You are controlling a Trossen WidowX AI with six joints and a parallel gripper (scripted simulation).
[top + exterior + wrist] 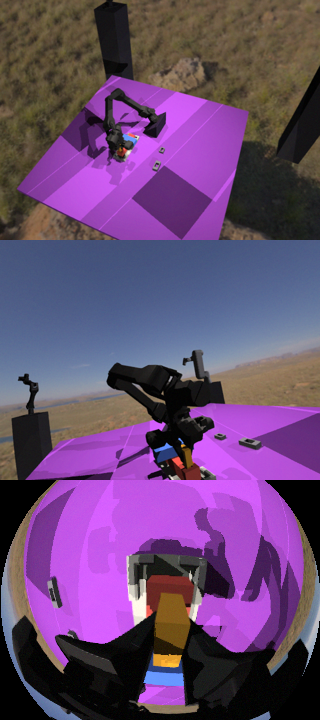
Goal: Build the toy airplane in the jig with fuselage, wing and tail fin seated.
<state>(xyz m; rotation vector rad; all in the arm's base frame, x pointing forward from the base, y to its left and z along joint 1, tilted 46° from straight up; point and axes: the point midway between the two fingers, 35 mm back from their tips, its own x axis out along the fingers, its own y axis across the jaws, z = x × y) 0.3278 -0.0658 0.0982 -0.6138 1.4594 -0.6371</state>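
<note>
The red fuselage (120, 152) (192, 473) (170, 584) lies in the white and grey jig cradle (123, 159) (137, 607). The blue wing (131, 138) (165, 452) (164, 678) lies across the fuselage. The orange tail fin (187, 457) (171, 620) stands upright over the tail end of the fuselage. My gripper (184, 455) (169, 617) is shut on the tail fin, one finger on each side. The fin's lower end is at the fuselage top; whether its tab is fully down in the socket cannot be told. In the top view the gripper hides much of the fin.
A small grey hollow block (161, 149) (220, 436) and a larger one (156, 165) (250, 443) (54, 592) lie on the purple table (191, 155) beside the jig. The arm's dark base (158, 127) stands behind the jig. Dark pedestals (115, 38) stand beyond the table.
</note>
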